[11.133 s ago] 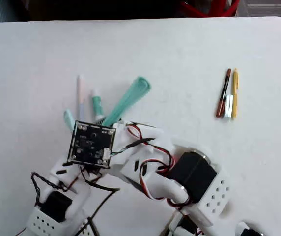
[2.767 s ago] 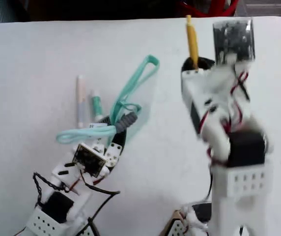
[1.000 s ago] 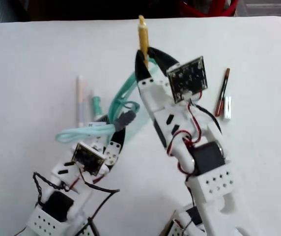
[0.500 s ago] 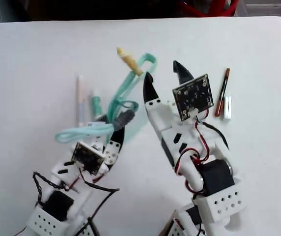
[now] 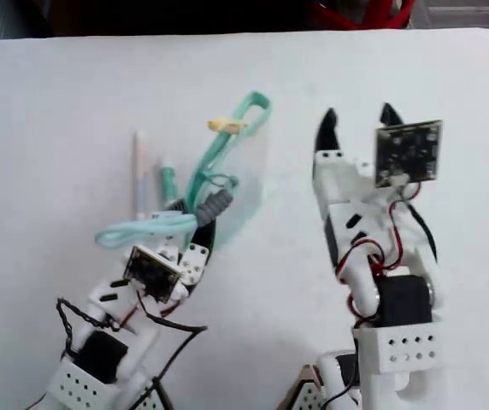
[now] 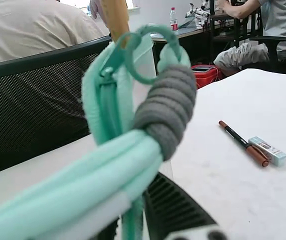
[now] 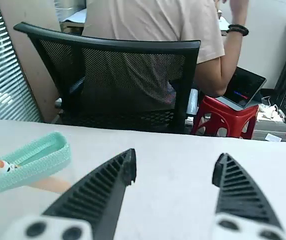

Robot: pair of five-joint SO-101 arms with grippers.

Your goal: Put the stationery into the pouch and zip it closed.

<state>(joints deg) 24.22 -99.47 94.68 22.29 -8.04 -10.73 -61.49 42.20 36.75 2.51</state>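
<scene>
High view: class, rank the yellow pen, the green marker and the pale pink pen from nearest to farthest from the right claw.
1. The yellow pen, at the pouch rim, on the side nearest the right claw.
2. The green marker, on the table beyond the pouch.
3. The pale pink pen, beside the marker on its outer side, farthest.

The pouch [image 5: 227,154] is mint green with a see-through side, and the cord [image 6: 168,107] on its zip is grey. The pen at its mouth [image 5: 224,125] is yellow. On the white table [image 5: 56,102] lie a pale pink and white pen [image 5: 140,166], a green and white marker [image 5: 169,182], a reddish-brown pen [image 6: 240,142] and a small white and pale teal block [image 6: 268,151]. The right hand [image 7: 175,167] has black ribbed fingers [image 7: 103,192] on white mounts.
</scene>
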